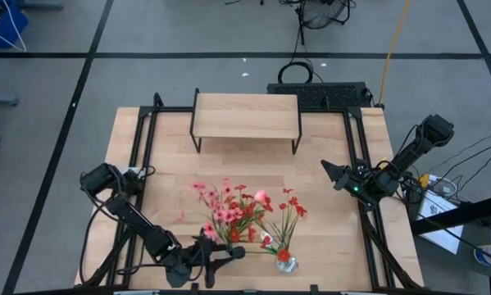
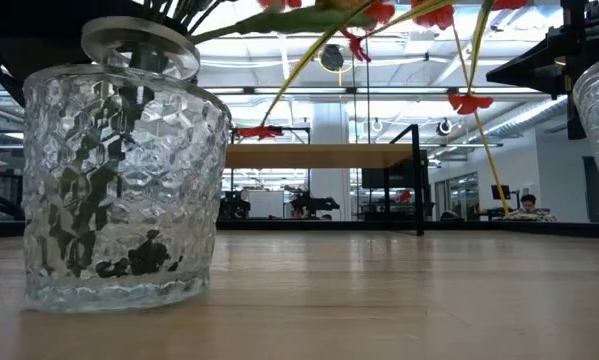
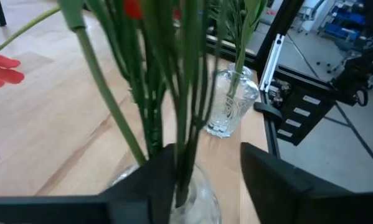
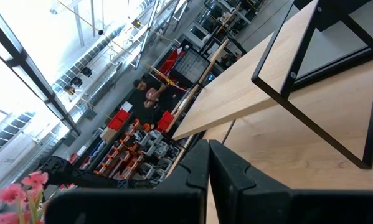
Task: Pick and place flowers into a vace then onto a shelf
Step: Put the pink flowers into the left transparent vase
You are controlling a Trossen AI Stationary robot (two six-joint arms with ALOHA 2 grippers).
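A bunch of flowers [image 1: 229, 209] with red and pink blossoms stands with its green stems [image 3: 174, 93] in a clear textured glass vase [image 2: 119, 190] near the table's front edge. My left gripper [image 3: 208, 155] is open just above the vase's mouth [image 3: 198, 196], a finger on either side of the stems. A second vase [image 1: 284, 260] with a few red flowers stands to its right. The shelf [image 1: 245, 115] stands at the far middle of the table. My right gripper [image 4: 209, 163] waits shut, holding nothing, above the table's right side. My left gripper comes at the stems nearly level, from the table's near left. The stems stand close against the inner side of one finger [image 3: 158, 177], and I cannot tell whether they touch it. The other finger [image 3: 267, 180] is well clear of them.
Black rails [image 1: 143, 147] run along the table's left and right sides. Bare wooden tabletop [image 1: 171, 172] lies between the shelf and the vases. The second vase [image 3: 233, 106] stands close beyond my left gripper.
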